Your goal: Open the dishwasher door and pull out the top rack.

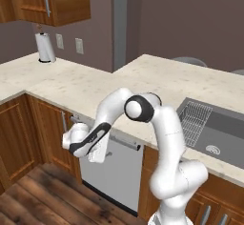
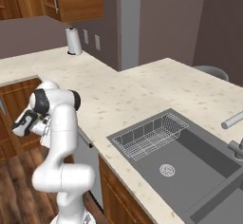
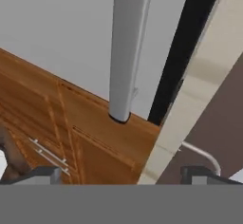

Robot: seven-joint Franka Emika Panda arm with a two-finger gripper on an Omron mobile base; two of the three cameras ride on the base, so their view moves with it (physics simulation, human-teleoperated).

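Fingers (image 3: 121, 173) spread wide, gripping nothing, close before the bar handle (image 3: 127, 52) of the dishwasher door (image 3: 61, 28). Door shut, set under the countertop (image 1: 157, 78) edge, between wooden cabinet doors (image 1: 50, 133). Sink (image 2: 190, 171) well off to the right.

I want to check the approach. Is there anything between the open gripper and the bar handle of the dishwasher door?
No. In the hand view the gripper faces the bar handle on the dishwasher door, and the stretch between them is bare.
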